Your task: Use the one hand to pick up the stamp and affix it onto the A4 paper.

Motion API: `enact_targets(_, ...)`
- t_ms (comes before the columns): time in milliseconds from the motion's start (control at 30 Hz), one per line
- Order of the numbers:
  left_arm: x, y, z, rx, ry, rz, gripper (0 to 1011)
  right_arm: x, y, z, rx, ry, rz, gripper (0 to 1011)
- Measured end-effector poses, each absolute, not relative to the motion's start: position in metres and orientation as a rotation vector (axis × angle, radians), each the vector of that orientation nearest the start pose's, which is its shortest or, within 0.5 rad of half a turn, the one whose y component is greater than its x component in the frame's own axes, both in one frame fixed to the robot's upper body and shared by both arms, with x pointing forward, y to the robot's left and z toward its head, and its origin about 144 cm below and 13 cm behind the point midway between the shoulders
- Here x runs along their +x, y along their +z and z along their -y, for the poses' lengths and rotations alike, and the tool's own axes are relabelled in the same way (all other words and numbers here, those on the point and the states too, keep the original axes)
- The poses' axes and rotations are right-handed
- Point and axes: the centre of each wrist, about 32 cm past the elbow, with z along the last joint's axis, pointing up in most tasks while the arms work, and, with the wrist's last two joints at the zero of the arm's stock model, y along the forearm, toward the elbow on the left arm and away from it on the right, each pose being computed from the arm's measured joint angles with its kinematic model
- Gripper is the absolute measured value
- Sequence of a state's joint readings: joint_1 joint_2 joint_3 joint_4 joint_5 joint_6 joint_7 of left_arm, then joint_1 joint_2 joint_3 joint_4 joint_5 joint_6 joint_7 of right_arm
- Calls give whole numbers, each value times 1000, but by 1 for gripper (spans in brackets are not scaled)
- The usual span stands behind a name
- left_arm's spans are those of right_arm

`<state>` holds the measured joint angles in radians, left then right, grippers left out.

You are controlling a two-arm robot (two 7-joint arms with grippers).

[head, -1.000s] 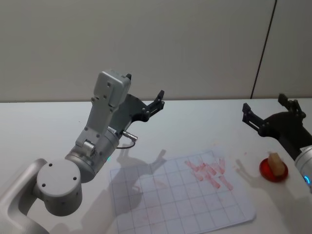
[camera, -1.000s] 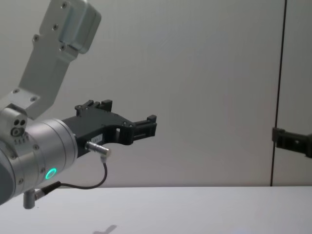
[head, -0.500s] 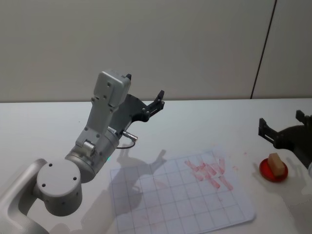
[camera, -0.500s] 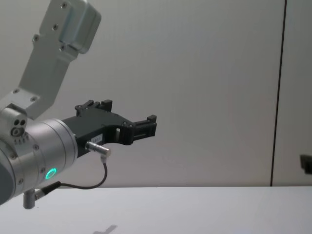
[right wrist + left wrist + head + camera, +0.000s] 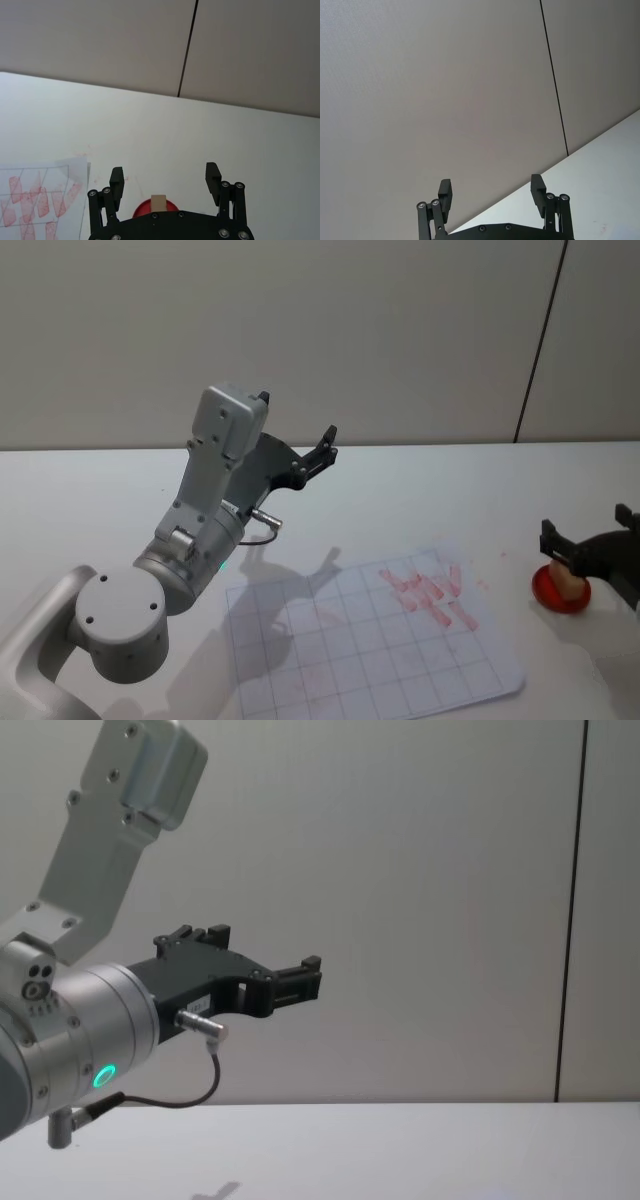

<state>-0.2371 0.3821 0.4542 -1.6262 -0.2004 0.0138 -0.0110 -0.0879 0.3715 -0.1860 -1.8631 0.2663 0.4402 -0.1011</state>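
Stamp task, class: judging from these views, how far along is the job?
Done: red prints already mark the A4 paper, from which round cannot be told. In hand: the right pincer hangs open over the stamp, which stands on its red ink pad, not yet gripped. To do: grip it, lift it, press it onto the paper. The left pincer is parked, raised and open.

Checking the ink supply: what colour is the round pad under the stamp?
The round pad is red, clearest in the head view.
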Motion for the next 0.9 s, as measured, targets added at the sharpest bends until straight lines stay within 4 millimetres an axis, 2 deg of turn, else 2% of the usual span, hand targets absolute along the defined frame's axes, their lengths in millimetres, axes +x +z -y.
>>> enact_targets(700,492,1204,-198,61,1124,268,1001,434,1172,249,-451,-1400,-200,1001)
enact_targets(900,492,1204,-198,61,1124,268,1001,436,1167,248,-472,-1385,-216,887)
